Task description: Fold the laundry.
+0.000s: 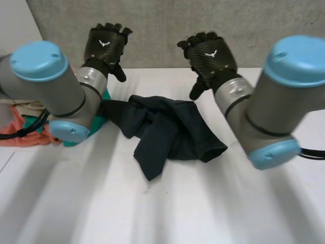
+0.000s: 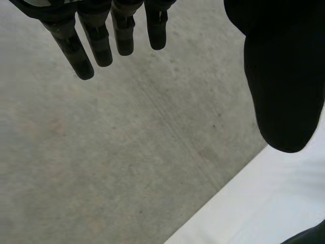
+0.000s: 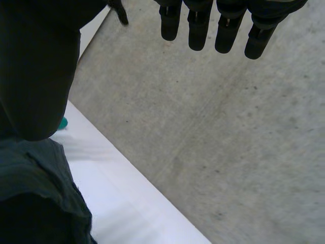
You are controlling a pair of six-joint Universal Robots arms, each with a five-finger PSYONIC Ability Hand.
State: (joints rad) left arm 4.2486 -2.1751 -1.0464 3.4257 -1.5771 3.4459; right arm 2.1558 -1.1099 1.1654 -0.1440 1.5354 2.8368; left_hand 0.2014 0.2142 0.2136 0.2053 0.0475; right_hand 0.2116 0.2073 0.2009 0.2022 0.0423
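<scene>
You had the left hand (image 1: 105, 48) raised above the far edge of the white table (image 1: 203, 203), in front of the grey wall (image 1: 203, 20). In its wrist view its fingers (image 2: 84, 51) hung straight and a little apart. The thumb (image 2: 284, 76) stood well off to the side, so the hand was spread and closed on nothing.

You had the right hand (image 1: 208, 56) lifted at much the same height, near the left one but apart from it. Its fingers (image 3: 198, 30) were also straight and loosely spread. Its thumb (image 3: 40, 76) stood clear of them and gripped nothing. Neither hand touched cloth.

Below and between the two hands the dark garment (image 1: 162, 129) lay crumpled on the table. It was bunched in folds, with one long flap reaching toward the robot's side and another toward the right arm (image 1: 274, 117). Its other end reached up to the left arm (image 1: 56, 86), next to a pile of clothes (image 1: 23, 129) in orange, teal and cream at the table's left edge. In the right wrist view the garment lay on the thumb side of that hand.
</scene>
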